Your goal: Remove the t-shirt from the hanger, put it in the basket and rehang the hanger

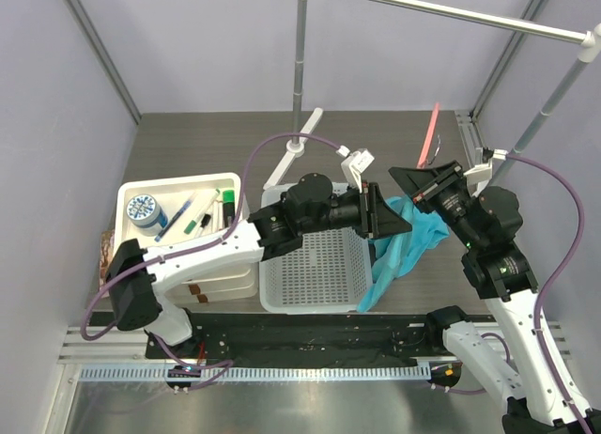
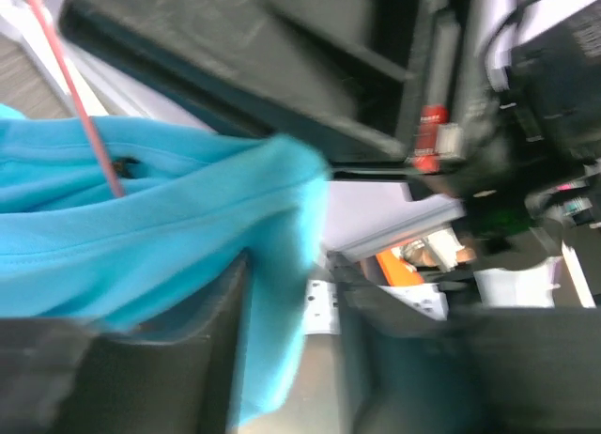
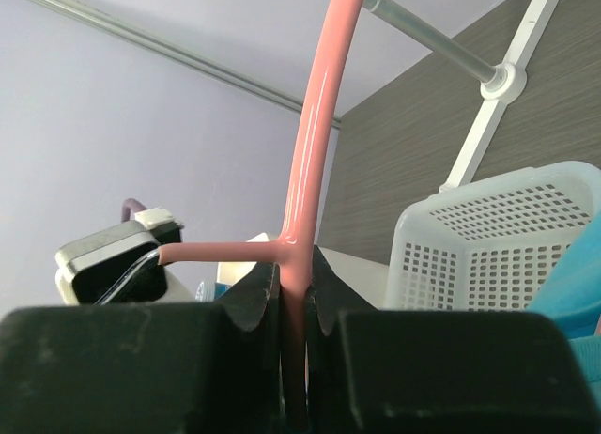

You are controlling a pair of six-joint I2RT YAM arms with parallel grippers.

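Observation:
The turquoise t-shirt (image 1: 411, 239) hangs bunched between my two grippers, trailing down past the right side of the white basket (image 1: 315, 270). In the left wrist view the t-shirt (image 2: 141, 218) fills the left half, and the pink hanger (image 2: 77, 94) runs into its folds. My left gripper (image 2: 291, 359) stands open; a fold of cloth lies against its left finger (image 2: 122, 378), and a gap shows beside it. My right gripper (image 3: 296, 288) is shut on the hanger (image 3: 315, 124), just below its side branch. From above, the hanger (image 1: 433, 133) sticks up behind the right gripper (image 1: 424, 182).
A grey rail (image 1: 441, 11) on posts crosses the back, with a white foot (image 1: 291, 147) on the table. A white tray (image 1: 178, 213) with small items sits at the left of the basket. The basket (image 3: 498, 237) also stands left of my right gripper.

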